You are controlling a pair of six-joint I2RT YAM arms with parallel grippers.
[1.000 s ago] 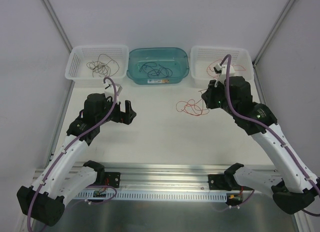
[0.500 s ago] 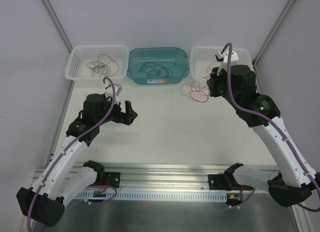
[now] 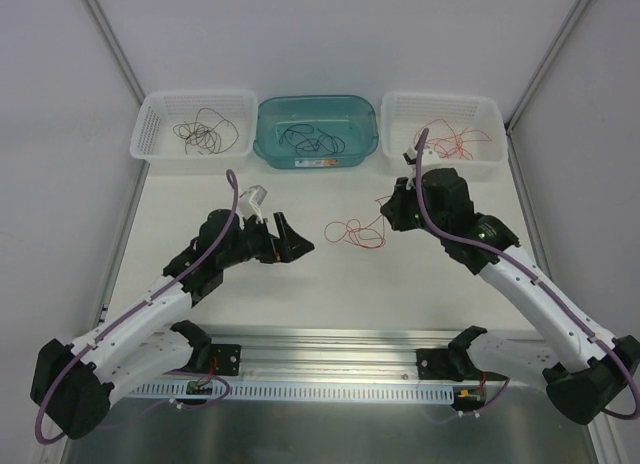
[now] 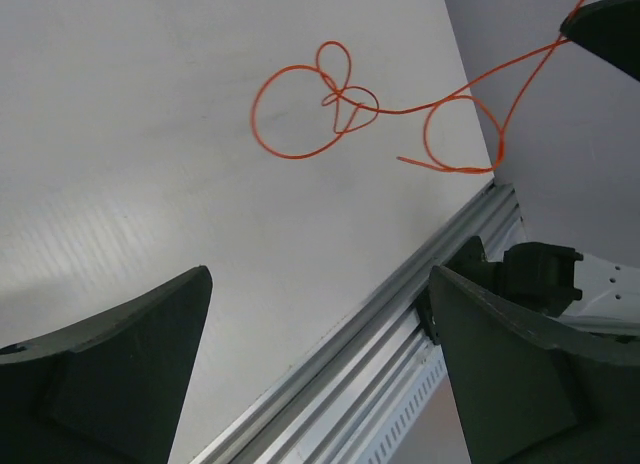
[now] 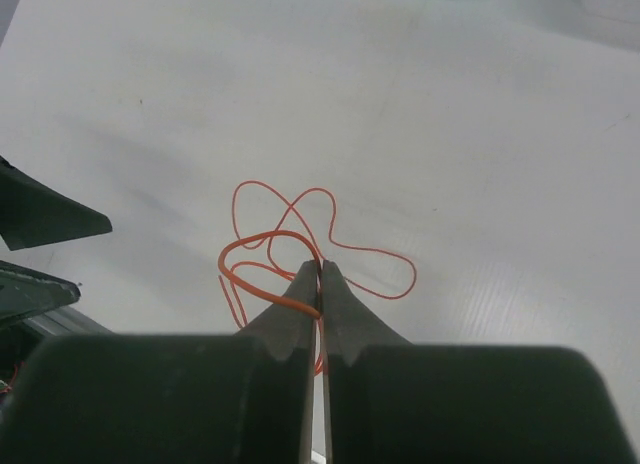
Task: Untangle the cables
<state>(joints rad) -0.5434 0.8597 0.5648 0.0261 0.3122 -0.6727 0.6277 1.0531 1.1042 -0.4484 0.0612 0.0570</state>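
A thin red cable [image 3: 352, 231] hangs in loose loops above the white table between the two arms. My right gripper [image 3: 386, 210] is shut on one end of it. In the right wrist view the jaws [image 5: 320, 271] pinch the strand while the red cable's loops [image 5: 290, 219] hang in the air beyond the tips. My left gripper [image 3: 292, 247] is open just left of the loops, apart from them. In the left wrist view the red cable [image 4: 300, 99] lies ahead of the open left gripper [image 4: 318, 284], with nothing between its fingers.
At the back stand a white basket [image 3: 160, 149] holding dark cables [image 3: 205, 132], a teal bin [image 3: 366, 144] with dark cables [image 3: 310, 139], and a right white basket [image 3: 395, 149] holding red cables [image 3: 455, 139]. A metal rail [image 3: 330, 339] runs along the near table edge.
My right gripper swung up toward the right basket, then came back down to the table's middle, with the red cable held. My left arm reached right, toward the cable's loops.
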